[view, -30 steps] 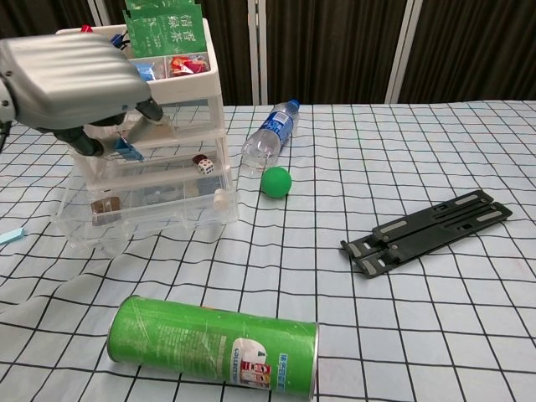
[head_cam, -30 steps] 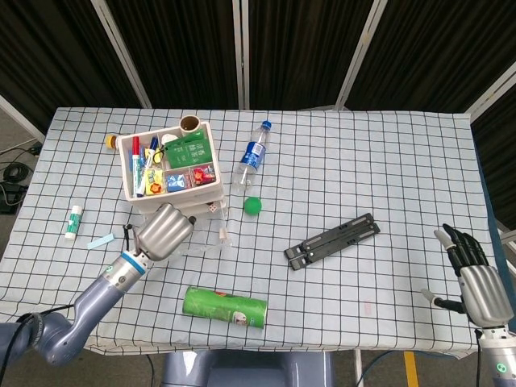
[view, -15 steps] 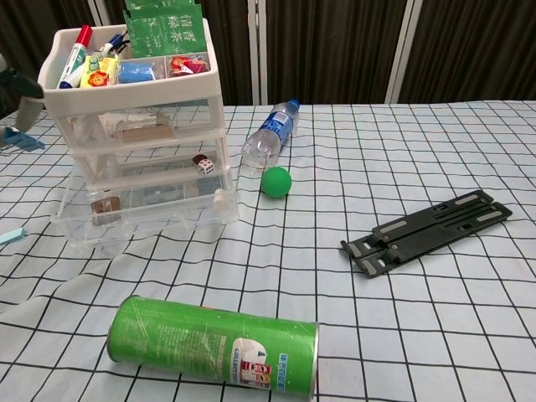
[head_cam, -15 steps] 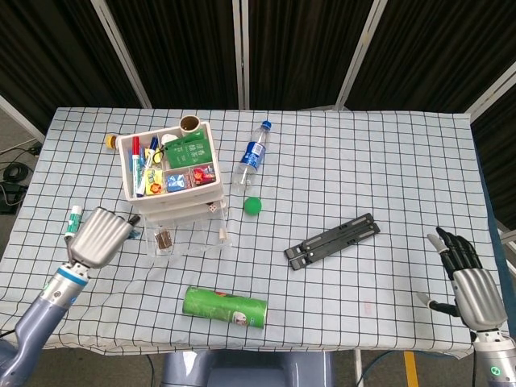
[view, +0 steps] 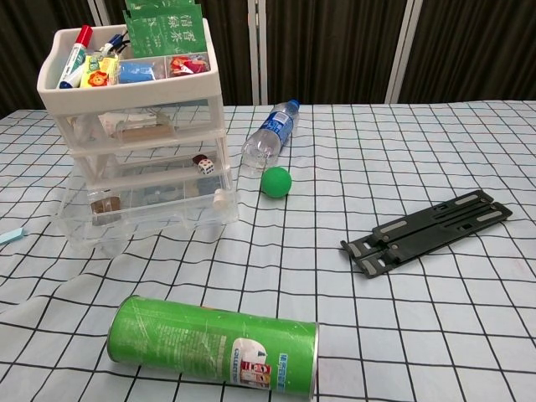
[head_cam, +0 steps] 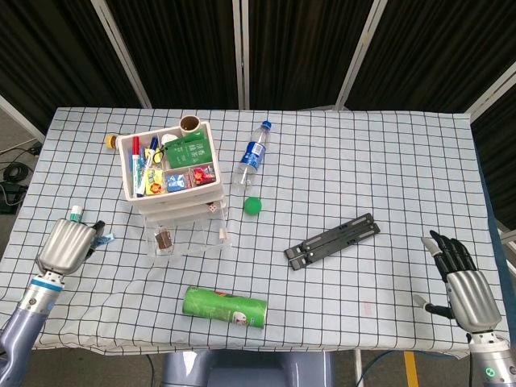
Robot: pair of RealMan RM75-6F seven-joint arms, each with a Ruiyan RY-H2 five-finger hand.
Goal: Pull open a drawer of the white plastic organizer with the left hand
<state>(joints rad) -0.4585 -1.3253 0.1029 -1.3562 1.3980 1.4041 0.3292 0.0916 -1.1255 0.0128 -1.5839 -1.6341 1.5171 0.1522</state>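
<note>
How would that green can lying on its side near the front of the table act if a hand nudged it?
The green can lies on its side on the checked tablecloth, so it would probably roll if pushed across its length. Its glossy wrapper looks smooth, so fingers might slip on it. Whether it is full or empty cannot be told.

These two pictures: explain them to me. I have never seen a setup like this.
Both come from one two-armed robot's own cameras: the head view looks down on the table, the chest view looks across it. The metal left hand and right hand sit near the table's front corners, and only the left holds something, a small blue clip. On the checked cloth stand a white plastic organizer with its bottom drawer pulled out, a water bottle, a green ball, a black folding stand and a green can on its side.
</note>
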